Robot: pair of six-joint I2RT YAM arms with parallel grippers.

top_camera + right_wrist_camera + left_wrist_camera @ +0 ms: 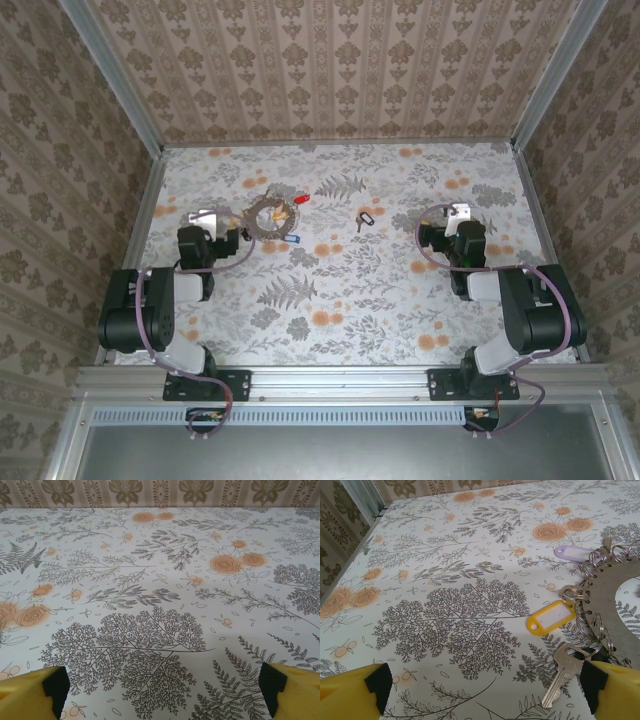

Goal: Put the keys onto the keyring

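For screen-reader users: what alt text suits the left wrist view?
A flat silvery keyring edged with split rings lies at right on a floral table, beside a yellow tag, a lilac tag and a silver key. Open yellow fingers frame the bottom corners.

Flat grey metal ring-edged disc runs off the frame's right edge; small silver key shows its teeth.

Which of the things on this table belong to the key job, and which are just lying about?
Part of the job: keyring, silver key, yellow tag, black-tagged key lying apart.

Just surroundings: flowered table cover, patterned walls.
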